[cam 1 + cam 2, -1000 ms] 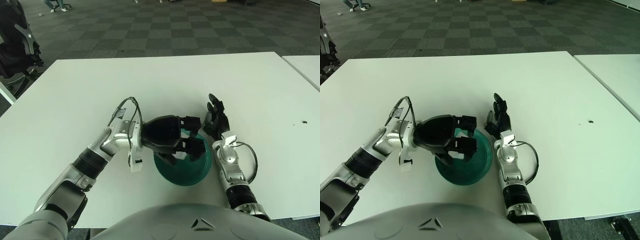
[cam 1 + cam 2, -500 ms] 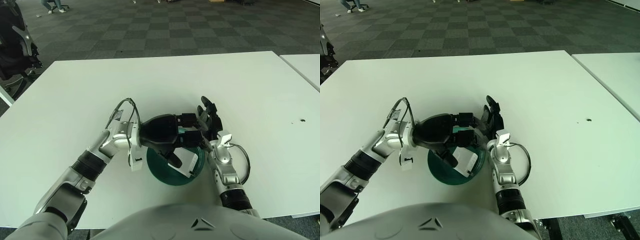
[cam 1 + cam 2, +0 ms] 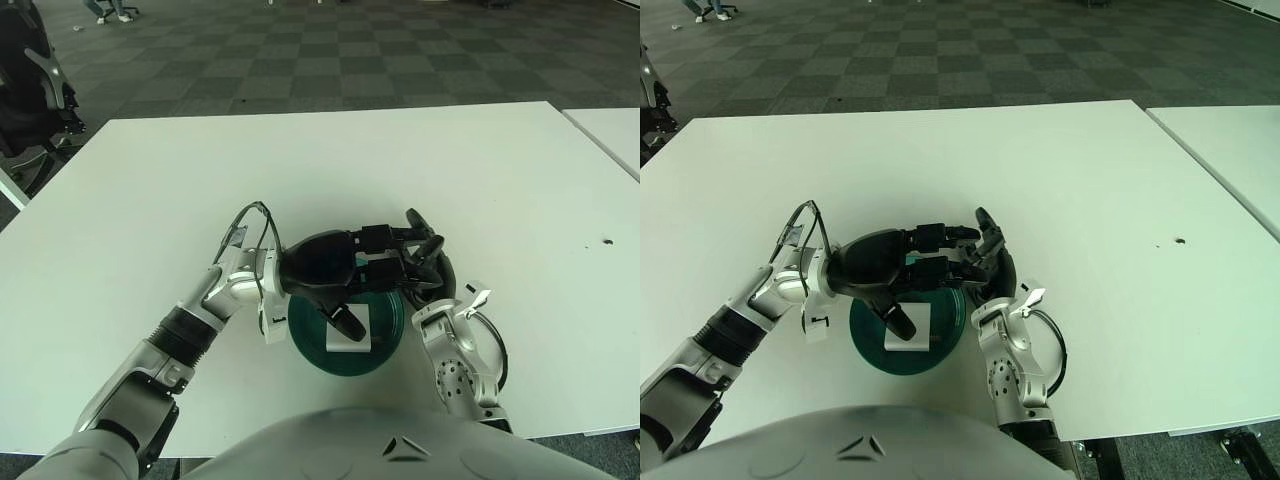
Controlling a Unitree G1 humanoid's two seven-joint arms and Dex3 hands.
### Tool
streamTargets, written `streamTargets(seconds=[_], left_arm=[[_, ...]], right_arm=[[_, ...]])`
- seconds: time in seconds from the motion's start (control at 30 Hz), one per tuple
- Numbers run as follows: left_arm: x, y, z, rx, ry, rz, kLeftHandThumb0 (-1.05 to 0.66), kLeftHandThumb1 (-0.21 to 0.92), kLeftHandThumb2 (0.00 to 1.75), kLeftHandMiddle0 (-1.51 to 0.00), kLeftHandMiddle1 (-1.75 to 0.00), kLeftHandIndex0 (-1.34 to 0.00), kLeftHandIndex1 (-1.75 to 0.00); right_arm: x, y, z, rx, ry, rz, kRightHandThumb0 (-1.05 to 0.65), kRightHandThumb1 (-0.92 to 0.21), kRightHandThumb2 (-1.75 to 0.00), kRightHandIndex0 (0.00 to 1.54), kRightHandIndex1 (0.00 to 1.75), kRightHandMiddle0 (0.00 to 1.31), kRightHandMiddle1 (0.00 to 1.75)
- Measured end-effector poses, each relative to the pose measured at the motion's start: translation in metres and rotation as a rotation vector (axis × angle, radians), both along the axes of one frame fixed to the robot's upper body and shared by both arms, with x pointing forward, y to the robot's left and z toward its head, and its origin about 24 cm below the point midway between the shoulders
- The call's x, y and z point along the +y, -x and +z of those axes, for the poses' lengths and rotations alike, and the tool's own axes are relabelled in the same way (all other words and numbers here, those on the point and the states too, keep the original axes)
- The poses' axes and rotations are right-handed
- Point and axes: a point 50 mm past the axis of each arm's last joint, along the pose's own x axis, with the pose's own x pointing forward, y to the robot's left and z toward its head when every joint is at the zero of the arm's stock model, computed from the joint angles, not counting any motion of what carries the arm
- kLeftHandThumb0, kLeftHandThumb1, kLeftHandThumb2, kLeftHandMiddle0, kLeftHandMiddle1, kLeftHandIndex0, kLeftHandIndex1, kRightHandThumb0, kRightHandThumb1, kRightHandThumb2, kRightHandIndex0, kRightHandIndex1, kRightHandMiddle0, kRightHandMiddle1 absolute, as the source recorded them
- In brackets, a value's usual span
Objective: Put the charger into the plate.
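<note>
A dark green plate [image 3: 386,346] sits on the white table [image 3: 150,190] close to my body. A white charger [image 3: 350,328] lies flat inside it. My left hand [image 3: 352,288] hovers just over the plate with its fingers spread and its thumb beside the charger, holding nothing. My right hand [image 3: 425,262] is at the plate's far right rim, fingers raised beyond it and close to the left hand's fingertips. The same scene shows in the right eye view, with the charger [image 3: 908,328] in the plate [image 3: 868,346].
A white tag [image 3: 269,324] and a thin cable hang from my left wrist beside the plate. A second white table [image 3: 612,132] stands to the right across a gap. A dark speck [image 3: 607,240] marks the table's right side. A black chair [image 3: 30,90] stands at the far left.
My left hand has opened and the charger now lies in the plate, out of its grasp. My right hand has moved in close to the plate's right rim.
</note>
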Motion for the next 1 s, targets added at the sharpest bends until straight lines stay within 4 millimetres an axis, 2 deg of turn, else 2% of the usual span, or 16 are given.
streamTargets(seconds=[0.2,0.47,0.67,0.8,0.9,1.0], left_arm=[[0.011,-0.010,0.010,0.040,0.081,0.046,-1.03,0.92,0.71,0.00,0.00,0.00,-0.06],[0.019,-0.015,0.013,0.087,0.184,0.098,-1.05,0.92,0.71,0.00,0.00,0.00,0.00],[0.036,-0.017,0.011,0.258,0.539,0.250,-1.05,0.92,0.81,-0.05,-0.02,-0.02,-0.01],[0.053,-0.014,0.001,0.372,0.755,0.334,-1.05,0.92,0.86,-0.07,-0.03,-0.05,-0.04],[0.069,-0.015,-0.012,0.454,0.909,0.419,-1.05,0.92,0.91,-0.10,-0.01,-0.01,-0.24],[0.089,-0.018,-0.028,0.520,1.082,0.549,-1.05,0.92,0.93,-0.11,-0.01,0.00,-0.33]], right_arm=[[-0.007,0.001,-0.010,-0.086,0.135,0.005,-0.63,-0.92,-1.09,0.05,0.01,0.00,0.28],[-0.005,-0.020,-0.019,-0.142,0.299,0.050,-0.72,-0.92,-1.00,0.08,0.02,0.00,0.26],[-0.001,-0.034,-0.020,-0.178,0.427,0.106,-0.77,-0.92,-0.96,0.10,0.02,0.00,0.26],[0.000,-0.038,-0.020,-0.185,0.466,0.116,-0.77,-0.92,-0.94,0.11,0.02,0.00,0.29],[0.000,-0.039,-0.022,-0.185,0.490,0.118,-0.77,-0.92,-0.93,0.12,0.02,0.00,0.32],[0.001,-0.041,-0.024,-0.182,0.524,0.124,-0.77,-0.92,-0.93,0.13,0.02,0.00,0.34]])
